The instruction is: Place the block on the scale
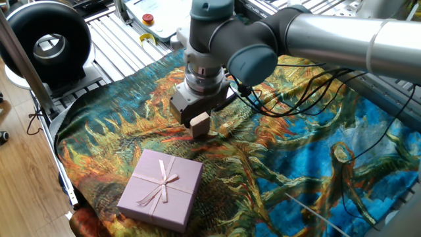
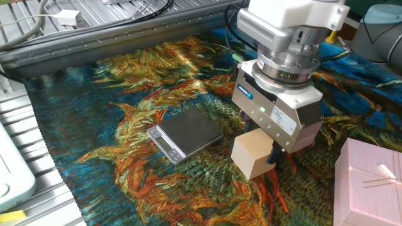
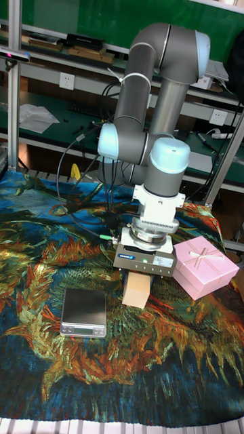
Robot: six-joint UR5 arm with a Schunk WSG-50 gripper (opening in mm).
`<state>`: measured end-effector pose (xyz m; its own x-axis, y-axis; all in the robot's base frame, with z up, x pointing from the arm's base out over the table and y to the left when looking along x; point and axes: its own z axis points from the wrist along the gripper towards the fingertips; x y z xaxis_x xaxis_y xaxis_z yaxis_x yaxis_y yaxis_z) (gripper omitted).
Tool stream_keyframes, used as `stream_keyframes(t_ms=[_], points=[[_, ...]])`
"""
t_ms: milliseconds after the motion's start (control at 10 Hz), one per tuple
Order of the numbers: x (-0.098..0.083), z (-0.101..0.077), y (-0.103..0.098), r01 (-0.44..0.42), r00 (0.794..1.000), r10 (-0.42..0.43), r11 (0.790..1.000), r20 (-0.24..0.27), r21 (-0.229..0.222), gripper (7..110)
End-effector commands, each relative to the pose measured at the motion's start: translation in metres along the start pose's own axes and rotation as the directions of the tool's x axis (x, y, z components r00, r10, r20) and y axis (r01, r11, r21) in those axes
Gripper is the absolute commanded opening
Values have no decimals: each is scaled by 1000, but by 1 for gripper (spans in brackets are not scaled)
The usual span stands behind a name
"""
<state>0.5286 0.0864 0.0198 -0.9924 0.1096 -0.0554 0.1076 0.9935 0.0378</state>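
Note:
The block [image 2: 251,157], a small tan cube, sits between the fingers of my gripper [image 2: 259,158], which is not shut on it, on the patterned cloth. In the tall fixed view the block [image 3: 139,291] stands on the cloth under the gripper [image 3: 140,283]. The scale [image 2: 186,134], a thin silver slab with dark edges, lies flat on the cloth to the left of the block, a short gap apart. It also lies left of the cube in the tall view, scale [image 3: 84,311]. In one fixed view the block [image 1: 199,122] shows under the gripper [image 1: 198,119], and the scale is mostly hidden behind the wrist.
A flat pink gift box [image 1: 161,189] with ribbon lies on the cloth near the block, pink box [image 2: 370,185] at the right edge there. Black cables [image 1: 309,85] trail over the cloth behind the arm. A round black device [image 1: 46,43] stands off the cloth's corner.

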Motion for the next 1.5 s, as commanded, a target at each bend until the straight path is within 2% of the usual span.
stream_keyframes(t_ms=[0,300,700,800,900,1100,1200,1300,1400], points=[[-1,-1,3,-51,998,51,999,-35,-5,66],[-17,2,6,-44,999,44,999,-2,6,66],[-17,3,7,-33,999,33,999,-6,2,66],[-15,4,12,-60,998,60,998,-13,-13,44],[-9,4,9,-83,996,83,997,-35,-3,44],[-12,7,10,-83,996,82,996,-17,-26,44],[-11,7,6,-87,996,86,996,-22,-19,44],[-10,5,3,-90,995,90,996,-33,-25,7],[-9,5,0,-90,995,89,996,-33,-20,7]])
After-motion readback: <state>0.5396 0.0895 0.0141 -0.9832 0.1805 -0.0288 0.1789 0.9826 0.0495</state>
